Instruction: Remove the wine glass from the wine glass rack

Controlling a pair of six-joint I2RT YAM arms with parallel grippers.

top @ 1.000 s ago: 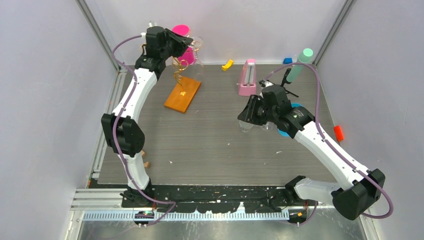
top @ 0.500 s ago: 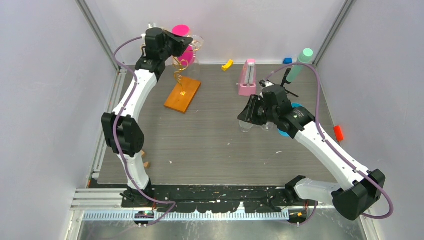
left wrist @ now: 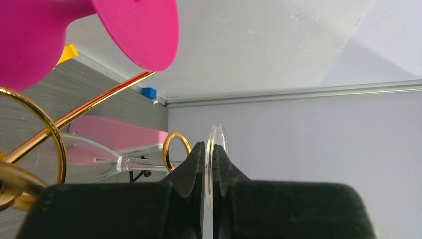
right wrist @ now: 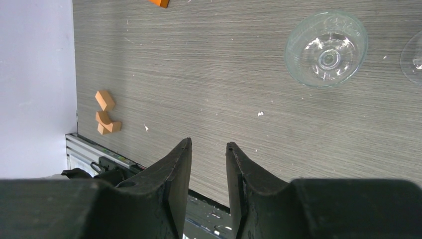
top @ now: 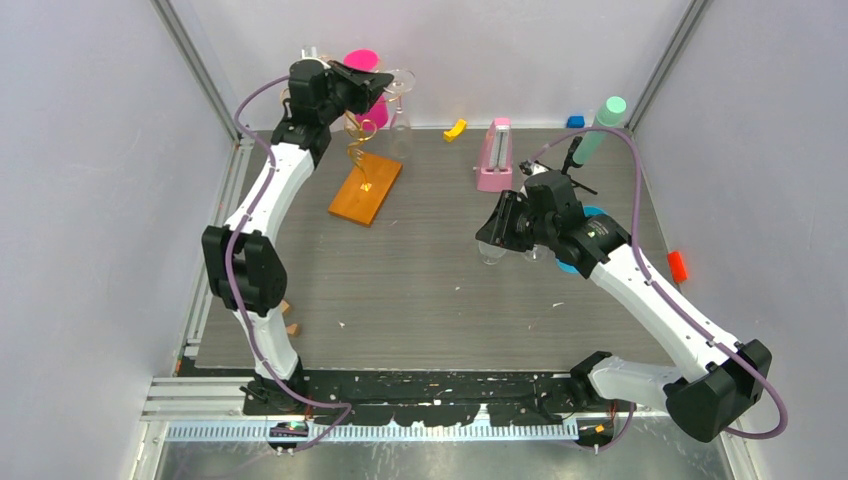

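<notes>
The wine glass rack (top: 357, 138) is a gold wire stand on a flat orange base (top: 366, 188) at the back left. My left gripper (top: 368, 86) is shut on the round foot of a clear wine glass (top: 400, 80) hanging on the rack. In the left wrist view the gripper (left wrist: 209, 147) pinches the foot's rim (left wrist: 219, 133), and the stem (left wrist: 142, 162) runs left through a gold ring (left wrist: 166, 152). My right gripper (top: 492, 236) is open and empty (right wrist: 208, 144), above the table, right of centre.
A pink cup (top: 362, 62) sits on the rack beside the glass. Two clear glasses (right wrist: 326, 49) stand on the table under the right arm. A pink box (top: 494, 155), yellow piece (top: 455, 129), teal bottle (top: 600, 130), red block (top: 678, 265), small wood blocks (right wrist: 105, 99).
My left gripper has shifted a little up and to the right with the glass foot held in it. The right arm has not moved.
</notes>
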